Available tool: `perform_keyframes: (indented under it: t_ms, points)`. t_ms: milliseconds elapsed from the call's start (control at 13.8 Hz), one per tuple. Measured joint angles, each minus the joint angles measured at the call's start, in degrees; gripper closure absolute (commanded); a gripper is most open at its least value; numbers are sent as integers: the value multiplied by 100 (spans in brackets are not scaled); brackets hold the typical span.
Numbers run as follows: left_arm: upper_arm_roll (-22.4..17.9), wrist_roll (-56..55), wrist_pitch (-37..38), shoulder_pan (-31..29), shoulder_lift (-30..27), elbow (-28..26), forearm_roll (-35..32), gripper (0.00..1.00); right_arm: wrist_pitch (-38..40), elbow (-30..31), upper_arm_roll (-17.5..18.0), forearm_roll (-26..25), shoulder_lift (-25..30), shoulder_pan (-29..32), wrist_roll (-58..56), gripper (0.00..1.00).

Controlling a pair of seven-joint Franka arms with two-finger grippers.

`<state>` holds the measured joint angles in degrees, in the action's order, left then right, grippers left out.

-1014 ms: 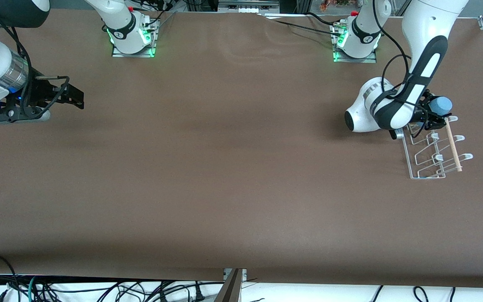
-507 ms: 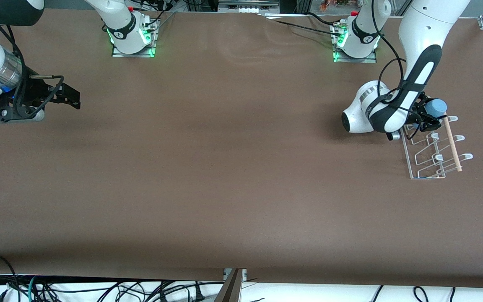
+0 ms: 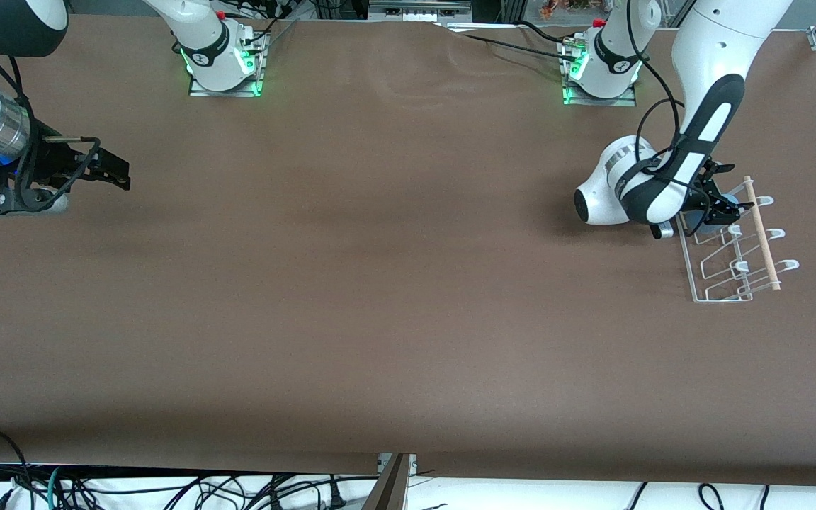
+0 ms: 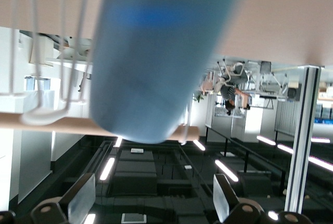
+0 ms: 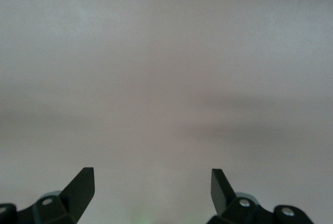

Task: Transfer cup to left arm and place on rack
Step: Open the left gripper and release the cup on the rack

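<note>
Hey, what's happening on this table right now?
The left gripper is at the rack, at the left arm's end of the table. Its fingers are spread, and the cup sits just clear of the fingertips against the rack's wires and wooden rod, so it looks released there. The right gripper waits open over the right arm's end.

A robotics lab: bolted arm bases (image 3: 222, 67), cable tangle (image 3: 167, 489).

Brown table (image 3: 380, 283); tangled cables (image 3: 167, 492) along its near edge.
</note>
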<state>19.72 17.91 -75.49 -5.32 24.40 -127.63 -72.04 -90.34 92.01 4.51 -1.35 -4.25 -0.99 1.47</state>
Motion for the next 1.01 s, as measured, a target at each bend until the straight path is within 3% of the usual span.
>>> perform_keyframes:
  t_ms: [217,580,797,1014]
  points:
    - [107,1,-382,-8,-605,120,659,0,0,-17,3,-5,1,-1,-53,1]
    - [435,15,-606,8,-1875,972,3201,0,0,-23,4,-17,1,-1,-71,1]
    - [368,-100,-654,-154,-2051,1769,4490,0,0,-23,4,-23,0,-1,-73,1]
    - [331,-849,-742,-433,-2010,2289,5361,0,0,-23,4,-24,0,-1,-74,1]
